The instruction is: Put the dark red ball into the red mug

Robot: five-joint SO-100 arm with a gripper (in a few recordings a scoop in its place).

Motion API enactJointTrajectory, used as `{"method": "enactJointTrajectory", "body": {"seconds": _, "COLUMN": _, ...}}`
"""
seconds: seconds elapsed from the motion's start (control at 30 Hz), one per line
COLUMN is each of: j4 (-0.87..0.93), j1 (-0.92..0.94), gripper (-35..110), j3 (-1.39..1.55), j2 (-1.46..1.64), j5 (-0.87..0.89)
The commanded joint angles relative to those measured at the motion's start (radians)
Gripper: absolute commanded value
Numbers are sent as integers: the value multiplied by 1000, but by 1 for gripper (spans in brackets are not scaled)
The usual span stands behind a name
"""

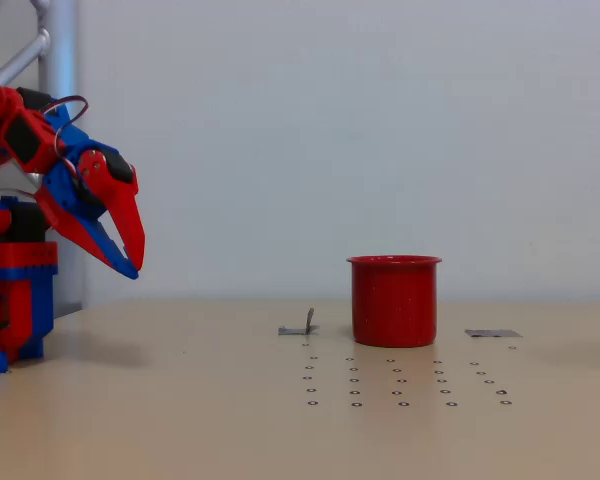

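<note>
One red mug (394,300) stands upright on the pale tabletop (180,420), a little right of the middle in the fixed view, and we see it from the side at about rim height. From this low angle we cannot look into it, so we cannot tell whether the dark red ball is already inside. We see no ball lying on the tabletop around the mug, in front of it, or near the arm.

At the far left, the red and blue arm is folded back over its base, well apart from the mug. Its claw (133,255) points down and to the right, raised above the tabletop. The two fingers lie close together, nearly meeting at the tips, and nothing is held between them.

Two small grey tabs (298,327) sit on the tabletop, one just left of the mug and one to its right, and rows of small dark rings mark the surface in front of it.

We judge that the arm is moving. Either the ball is already in the mug and the task is done, or it lies somewhere outside our sight; the picture does not settle which.
</note>
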Motion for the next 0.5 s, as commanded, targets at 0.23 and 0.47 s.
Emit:
{"method": "enactJointTrajectory", "body": {"seconds": 0.23, "j4": 25, "j1": -190, "gripper": -2, "j3": 112, "j2": 86, "j5": 32}}
{"method": "enactJointTrajectory", "body": {"seconds": 0.47, "j4": 34, "j1": -305, "gripper": -2, "j3": 241, "j2": 169, "j5": 43}}
